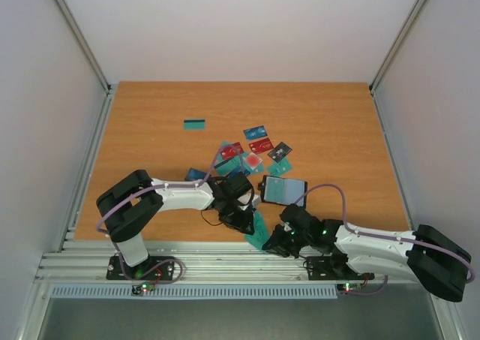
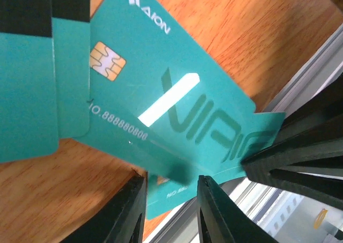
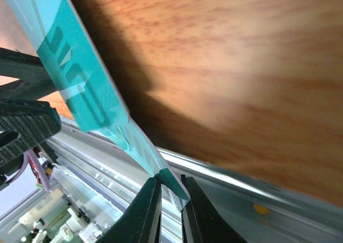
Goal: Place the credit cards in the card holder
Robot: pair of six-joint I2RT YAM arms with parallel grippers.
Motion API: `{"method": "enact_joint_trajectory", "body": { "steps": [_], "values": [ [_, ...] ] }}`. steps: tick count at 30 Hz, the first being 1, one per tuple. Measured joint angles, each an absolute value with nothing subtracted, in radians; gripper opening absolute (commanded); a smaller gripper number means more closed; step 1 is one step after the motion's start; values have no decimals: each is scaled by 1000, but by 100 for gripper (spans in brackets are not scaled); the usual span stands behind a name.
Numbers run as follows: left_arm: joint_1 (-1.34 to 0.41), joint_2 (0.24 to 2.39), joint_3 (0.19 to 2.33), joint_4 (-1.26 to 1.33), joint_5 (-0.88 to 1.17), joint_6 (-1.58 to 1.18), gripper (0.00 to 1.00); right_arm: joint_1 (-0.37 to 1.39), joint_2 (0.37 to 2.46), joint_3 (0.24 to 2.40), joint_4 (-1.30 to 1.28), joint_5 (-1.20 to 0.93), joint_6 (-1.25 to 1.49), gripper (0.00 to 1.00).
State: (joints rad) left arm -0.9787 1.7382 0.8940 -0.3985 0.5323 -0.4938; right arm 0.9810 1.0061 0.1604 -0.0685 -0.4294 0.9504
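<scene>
Near table (image 1: 150, 115) edge, right-wrist view shows right gripper (image 3: 170, 181) pinching teal card (image 3: 147, 152); left gripper (image 2: 169, 178) hold unclear.

Soft, even overhead light kept the tabletop (image 1: 150, 115) bright with only faint shadows, while close up a white glare streak crossed the teal card (image 2: 134, 55), which cast a broad dark shadow on blurred wood grain.

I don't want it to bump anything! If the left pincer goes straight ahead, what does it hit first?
The left pincer would most likely meet the teal VIP card first; how close is hard to judge.
</scene>
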Motion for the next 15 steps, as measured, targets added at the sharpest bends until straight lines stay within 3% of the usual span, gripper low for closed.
{"method": "enact_joint_trajectory", "body": {
  "steps": [15],
  "values": [
    [-986,1730,970,-520,410,-481,32,841,659,465,-976,-404,877,1]
  ]
}}
